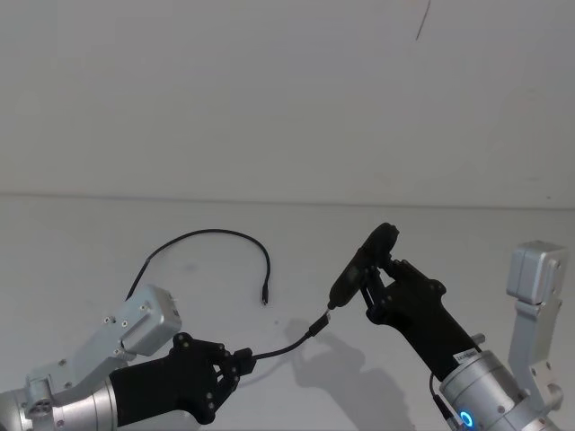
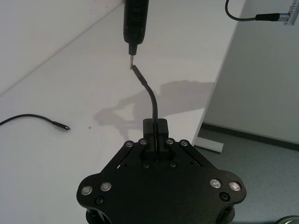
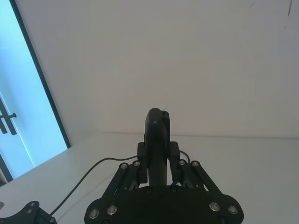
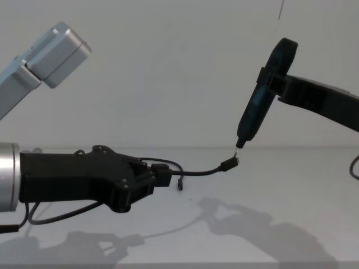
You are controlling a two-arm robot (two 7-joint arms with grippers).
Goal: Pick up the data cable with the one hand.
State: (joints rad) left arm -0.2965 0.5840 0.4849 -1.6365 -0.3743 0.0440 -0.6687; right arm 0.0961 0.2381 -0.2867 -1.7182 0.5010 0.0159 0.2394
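Observation:
My left gripper (image 1: 243, 359) is low at the near left and is shut on the data cable (image 1: 216, 233) a short way behind one plug (image 1: 319, 325). That plug sticks out in the air toward the right. The rest of the thin black cord arcs over the white table, and its other plug (image 1: 266, 300) lies flat. In the left wrist view the cord (image 2: 153, 100) rises from the gripper (image 2: 155, 126). My right gripper (image 1: 377, 278) is shut on a dark pen-like tool (image 1: 364, 260). Its metal tip (image 4: 237, 148) hangs just above the held plug (image 4: 229, 163).
The white table (image 1: 108, 242) runs back to a white wall. Its side edge (image 2: 219, 79) drops to a grey floor. A short black lead with a silver plug (image 2: 261, 17) hangs by the right arm. A bright window (image 3: 23, 116) stands at the side of the room.

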